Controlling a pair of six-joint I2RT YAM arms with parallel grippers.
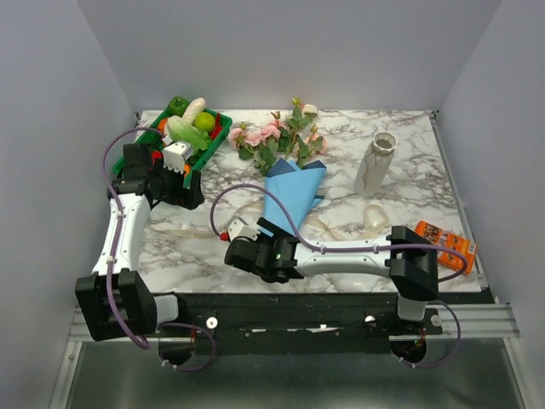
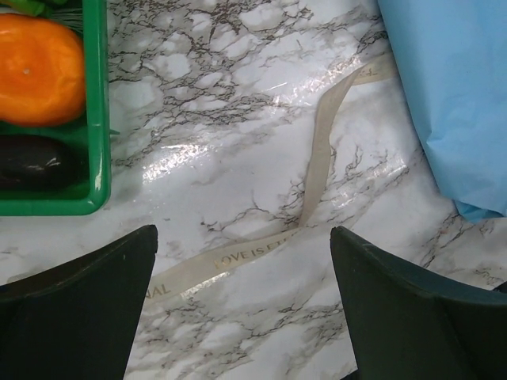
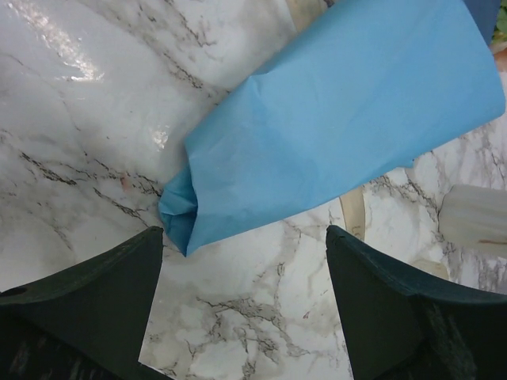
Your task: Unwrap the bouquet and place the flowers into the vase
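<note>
Both grippers stood wide open, holding nothing. The left gripper (image 2: 242, 237) hung over one loose beige ribbon (image 2: 317, 158) lying on the marble table (image 2: 238, 63), beside one green tray (image 2: 97, 119) with one orange fruit (image 2: 36, 67) in it. The right gripper (image 3: 244, 237) hovered over the narrow tip of the one blue paper cone (image 3: 341, 119). The flowers (image 1: 272, 136) lay at the cone's wide end, too small to count. One pale vase (image 1: 375, 162) stood upright to their right, apart from them. One orange packet (image 1: 445, 245) lay near the right edge.
</note>
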